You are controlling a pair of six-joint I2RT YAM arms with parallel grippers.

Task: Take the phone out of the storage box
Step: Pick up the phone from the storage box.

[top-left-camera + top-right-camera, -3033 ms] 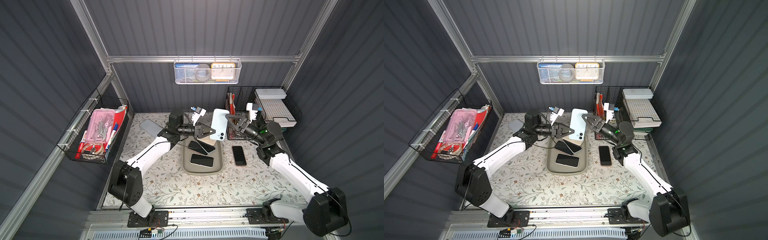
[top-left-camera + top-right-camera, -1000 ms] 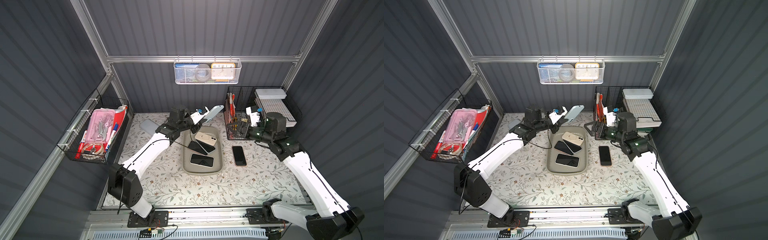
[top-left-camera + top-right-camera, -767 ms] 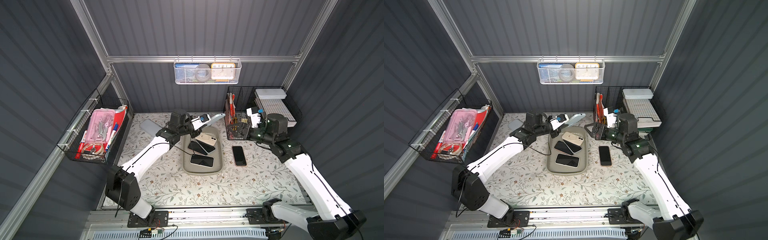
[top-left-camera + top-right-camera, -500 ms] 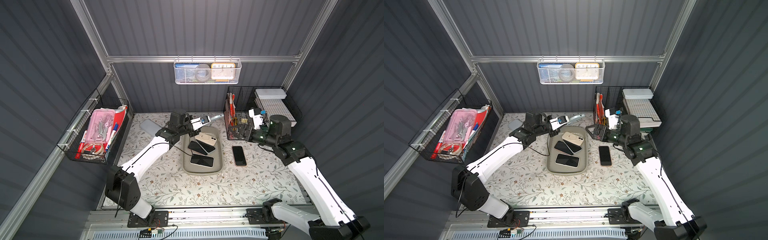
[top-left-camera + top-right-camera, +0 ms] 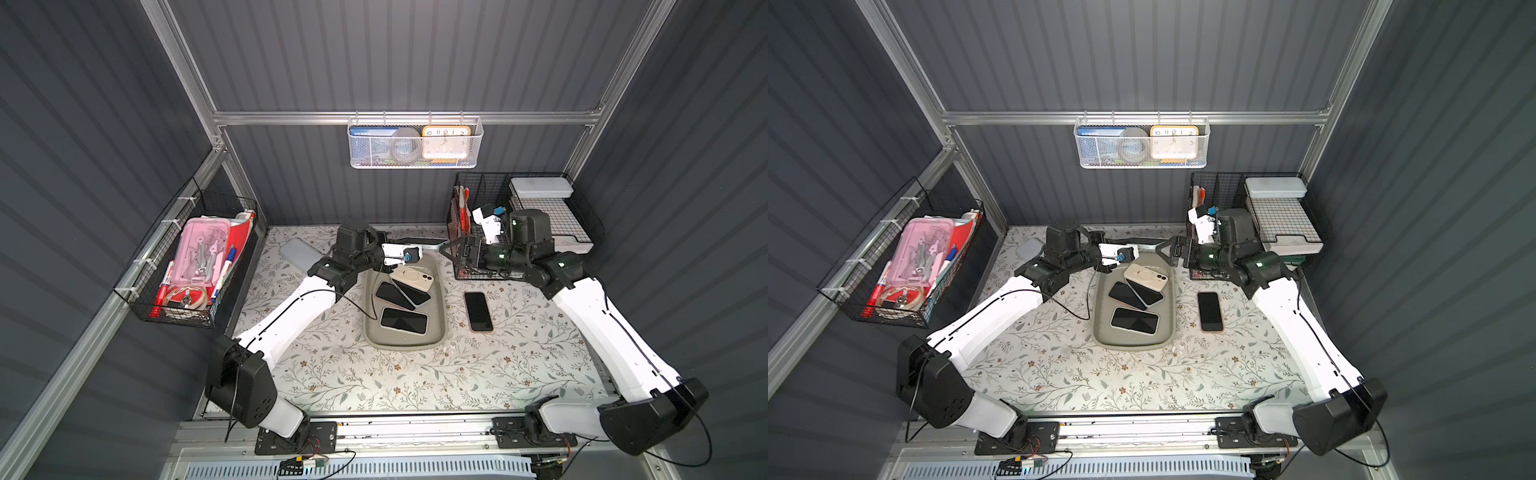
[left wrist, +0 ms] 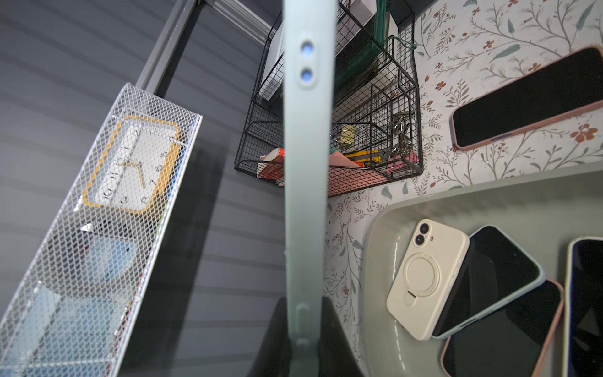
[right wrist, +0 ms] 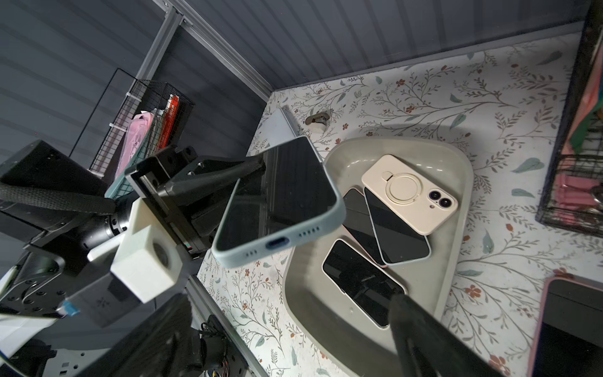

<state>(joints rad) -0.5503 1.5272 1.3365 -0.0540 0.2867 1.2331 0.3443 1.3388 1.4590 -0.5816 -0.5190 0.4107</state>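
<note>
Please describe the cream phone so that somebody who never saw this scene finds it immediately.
Find the grey-beige storage box in the middle of the flowered table. Of the four phones inside, the cream phone lies at the far end. It alone is face down, showing a round ring holder and two camera lenses.

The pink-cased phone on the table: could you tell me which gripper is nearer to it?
Right. The right gripper hovers open behind the pink-cased phone; the left gripper, shut on a light-blue phone, is above the far end of the storage box.
</note>
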